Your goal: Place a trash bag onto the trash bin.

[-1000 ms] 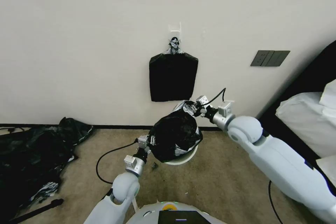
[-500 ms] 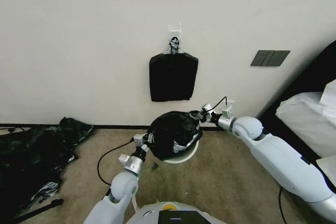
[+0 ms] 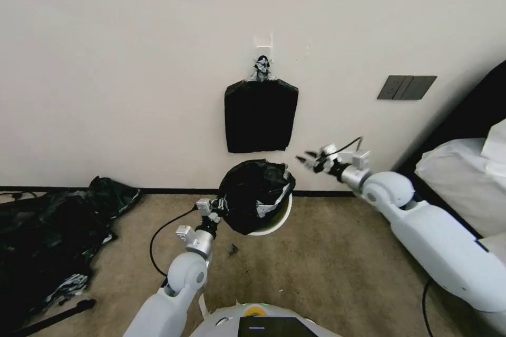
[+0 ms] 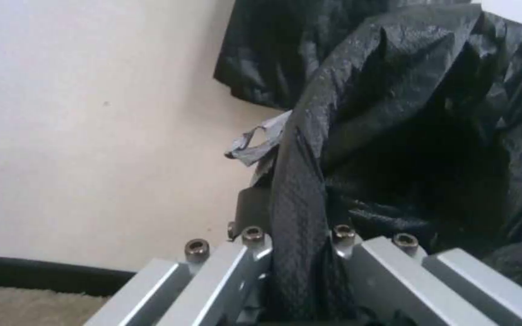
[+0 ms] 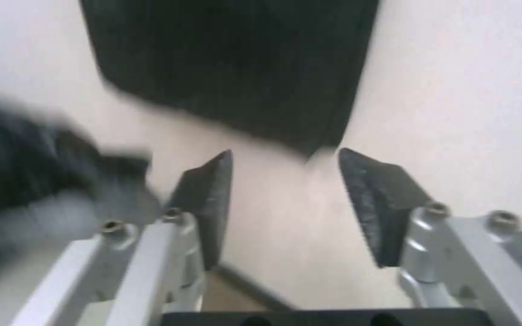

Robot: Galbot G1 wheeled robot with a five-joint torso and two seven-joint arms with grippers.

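The glossy black trash bag point(image 3: 255, 192) is bunched over the cream-white trash bin point(image 3: 276, 221), hiding most of it; only the bin's near right rim shows. My left gripper point(image 3: 217, 206) is shut on the bag's near left edge, and the left wrist view shows a fold of the trash bag point(image 4: 300, 217) pinched between its jaws. My right gripper point(image 3: 305, 159) hangs open in the air to the right of the bag, apart from it. In the right wrist view the right gripper point(image 5: 285, 181) has nothing between its fingers point(image 5: 210, 190).
A flat black bundle point(image 3: 261, 116) hangs from a wall hook above the bin. A large heap of black plastic sheeting point(image 3: 47, 231) lies on the carpet at the left. A bed point(image 3: 464, 174) stands at the right. A black cable point(image 3: 158, 242) loops near my left arm.
My right gripper has let go of the bag's far right edge, opened and pulled back to the right. The bag has sunk lower over the bin. My left gripper shifted slightly left, still holding.
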